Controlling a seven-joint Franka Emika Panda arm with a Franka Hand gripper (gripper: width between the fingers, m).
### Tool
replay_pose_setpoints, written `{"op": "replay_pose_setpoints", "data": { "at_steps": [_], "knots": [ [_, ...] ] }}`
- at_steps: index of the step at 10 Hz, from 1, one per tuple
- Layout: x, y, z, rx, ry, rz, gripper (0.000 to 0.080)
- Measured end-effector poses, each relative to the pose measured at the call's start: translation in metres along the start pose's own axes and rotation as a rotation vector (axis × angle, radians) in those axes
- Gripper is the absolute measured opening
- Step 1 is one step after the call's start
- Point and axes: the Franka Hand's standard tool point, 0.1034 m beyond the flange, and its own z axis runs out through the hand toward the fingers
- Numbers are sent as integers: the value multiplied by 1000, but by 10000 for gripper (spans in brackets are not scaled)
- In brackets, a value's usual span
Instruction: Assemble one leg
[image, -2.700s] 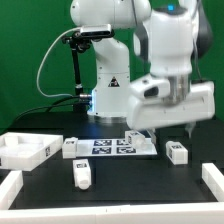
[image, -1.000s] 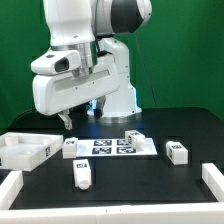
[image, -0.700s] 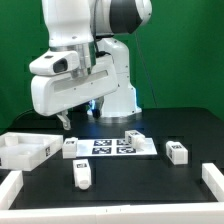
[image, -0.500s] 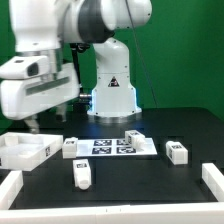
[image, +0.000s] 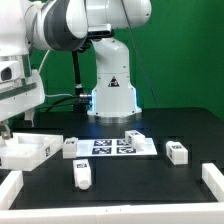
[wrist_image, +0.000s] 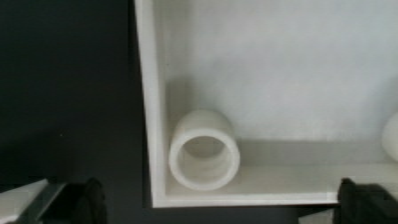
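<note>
The claw (wrist_image: 221, 198), fingers spread wide and empty, hangs over the large white rimmed tray-like part (wrist_image: 267, 70) at the exterior view's left, while the small white tagged block-shaped leg (image: 83, 173) lies loose on the black table (image: 150, 190), neither grasped nor mounted yet.

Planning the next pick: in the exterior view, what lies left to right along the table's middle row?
tray → left leg → marker board → right leg

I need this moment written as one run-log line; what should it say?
gripper: open, empty | position: above tray-like part | leg: loose, not held
</note>
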Motion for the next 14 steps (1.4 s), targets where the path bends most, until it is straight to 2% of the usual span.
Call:
{"op": "replay_pose_setpoints", "data": {
  "at_steps": [2, 4, 5, 6, 9, 10, 11, 12, 13, 14],
  "knots": [
    [-3, 1, 3, 4, -2, -8, 649],
    [-29, 32, 35, 20, -26, -9, 649],
    [-36, 34, 49, 36, -28, -3, 649],
    [-41, 33, 56, 48, -25, 6, 649],
    [-36, 31, 64, 60, -20, 37, 649],
    [-38, 31, 64, 60, -21, 40, 562],
    [-38, 31, 64, 60, -21, 42, 427],
    [-38, 30, 64, 61, -21, 42, 427],
    [-38, 30, 64, 61, -21, 42, 242],
    [-38, 30, 65, 61, -21, 42, 108]
  ]
}}
